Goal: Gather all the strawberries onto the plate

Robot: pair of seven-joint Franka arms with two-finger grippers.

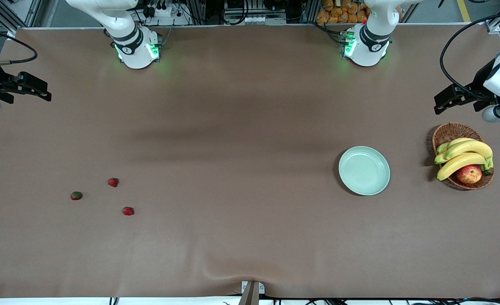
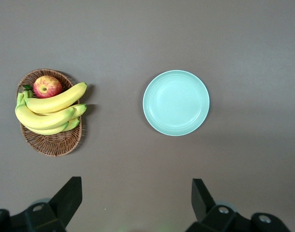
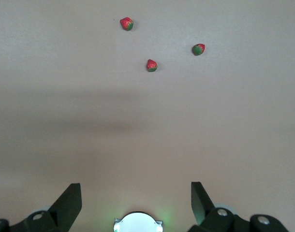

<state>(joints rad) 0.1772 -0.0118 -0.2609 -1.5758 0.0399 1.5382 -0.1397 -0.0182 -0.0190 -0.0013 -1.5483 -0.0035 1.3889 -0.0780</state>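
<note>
Three strawberries lie apart on the brown table toward the right arm's end: one (image 1: pixel 113 182), one (image 1: pixel 76 195) and one (image 1: pixel 128 211). They also show in the right wrist view: one (image 3: pixel 126 23), one (image 3: pixel 152 65) and one (image 3: pixel 199 49). The mint-green plate (image 1: pixel 364 170) sits empty toward the left arm's end and shows in the left wrist view (image 2: pixel 176 102). My right gripper (image 1: pixel 42 91) (image 3: pixel 136 191) hangs open and empty, high over the table's edge at the right arm's end. My left gripper (image 1: pixel 442 103) (image 2: pixel 137 186) hangs open and empty, high over the table beside the basket.
A brown wicker basket (image 1: pixel 451 131) (image 2: pixel 53 142) with bananas (image 1: pixel 463 154) and a red-yellow apple (image 1: pixel 468 173) stands beside the plate, at the left arm's end. A camera mount (image 1: pixel 252 292) sits at the table's front edge.
</note>
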